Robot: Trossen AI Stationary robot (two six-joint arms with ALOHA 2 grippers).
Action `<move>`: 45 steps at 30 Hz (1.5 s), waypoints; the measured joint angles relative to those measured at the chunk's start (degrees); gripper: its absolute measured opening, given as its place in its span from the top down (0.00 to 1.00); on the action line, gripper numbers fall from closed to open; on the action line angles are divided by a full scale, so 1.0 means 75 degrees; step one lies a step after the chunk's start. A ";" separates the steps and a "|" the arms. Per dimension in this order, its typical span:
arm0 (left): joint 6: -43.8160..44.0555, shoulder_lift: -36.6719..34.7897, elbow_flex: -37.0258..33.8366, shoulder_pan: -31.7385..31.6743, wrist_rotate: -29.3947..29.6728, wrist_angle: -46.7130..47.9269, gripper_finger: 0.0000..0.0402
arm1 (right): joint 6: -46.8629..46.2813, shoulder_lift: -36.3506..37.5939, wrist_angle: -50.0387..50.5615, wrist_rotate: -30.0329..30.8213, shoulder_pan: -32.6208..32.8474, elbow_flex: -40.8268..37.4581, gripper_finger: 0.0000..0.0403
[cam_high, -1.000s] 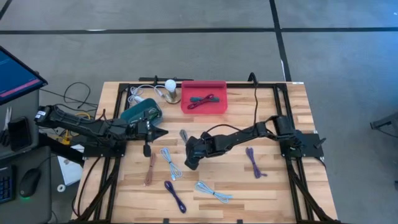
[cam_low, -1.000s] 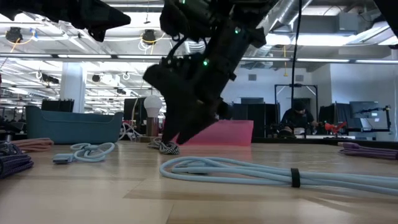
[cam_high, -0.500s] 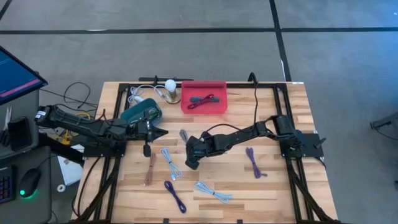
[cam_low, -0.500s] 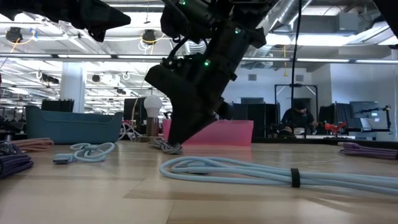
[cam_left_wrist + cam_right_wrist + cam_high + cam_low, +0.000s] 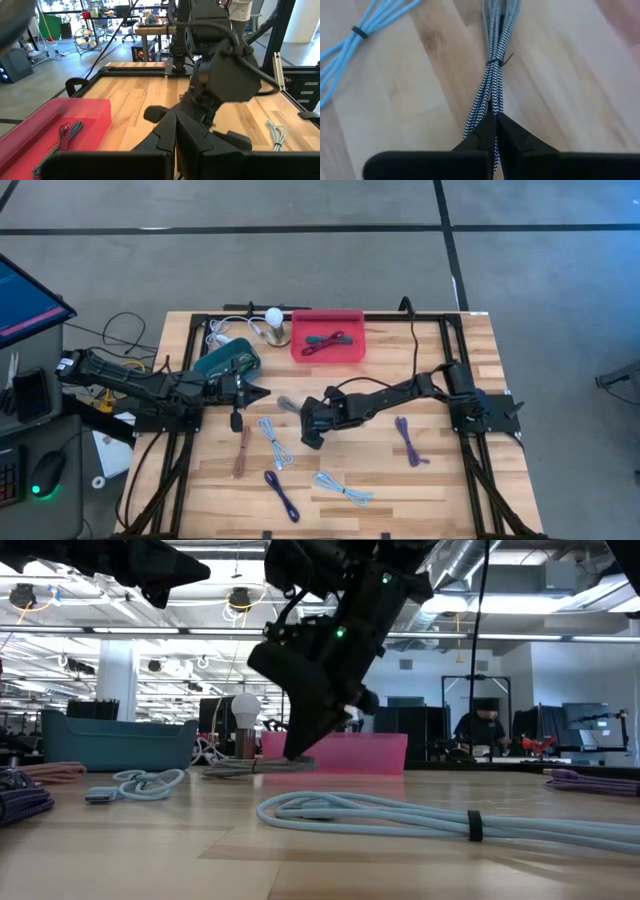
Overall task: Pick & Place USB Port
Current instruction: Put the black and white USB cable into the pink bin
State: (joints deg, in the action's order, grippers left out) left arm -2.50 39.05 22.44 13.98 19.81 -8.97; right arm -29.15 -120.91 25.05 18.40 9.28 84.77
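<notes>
A black-and-white braided USB cable bundle (image 5: 495,65), bound by a thin tie (image 5: 496,61), lies on the wooden table in front of the red bin (image 5: 300,352). My right gripper (image 5: 304,414) is shut on it near the table's middle; the low view shows the bundle (image 5: 250,768) stretched out flat. My left gripper (image 5: 262,392) is shut and empty, waiting level at the table's left beside the teal bin (image 5: 228,362). A dark red cable (image 5: 325,340) lies in the red bin. My right gripper pinches the braided bundle's near end (image 5: 490,107) between its two fingertips, short of the tie. The fingers slant down from the table's right and lie along the cable. The held end is just off the wood; the rest (image 5: 230,769) lies on the table.
Other tied cables lie on the near half: light blue (image 5: 272,440), brown (image 5: 243,450), purple (image 5: 282,492), light blue (image 5: 342,488) and purple (image 5: 408,440). A lamp bulb (image 5: 273,317) stands at the far edge. A light blue cable (image 5: 370,25) lies close beside the braided one.
My right gripper has shut on the braided cable's end, rolled a little and come up slightly. The bundle, a bunched heap before, has swung round and now lies stretched out toward the table's left, its held end raised.
</notes>
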 joint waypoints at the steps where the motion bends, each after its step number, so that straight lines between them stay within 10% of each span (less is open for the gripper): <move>1: 0.0000 0.0000 0.0000 0.0000 0.0002 0.0000 0.97 | 0.0069 0.0051 0.0028 0.0051 0.0000 0.0000 1.00; 30: 0.0000 0.0000 0.0000 0.0000 0.0000 0.0050 0.97 | 0.1509 0.3066 0.3217 0.3042 -0.0556 0.0003 1.00; 45: -0.0002 0.0003 0.0000 -0.0001 0.0003 0.0052 0.97 | 0.3826 0.3029 0.2045 0.1561 -0.2590 -0.0393 1.00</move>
State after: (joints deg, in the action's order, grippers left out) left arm -2.52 39.07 22.44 13.97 19.84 -8.58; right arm -0.45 -98.19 40.39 30.11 -10.15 81.82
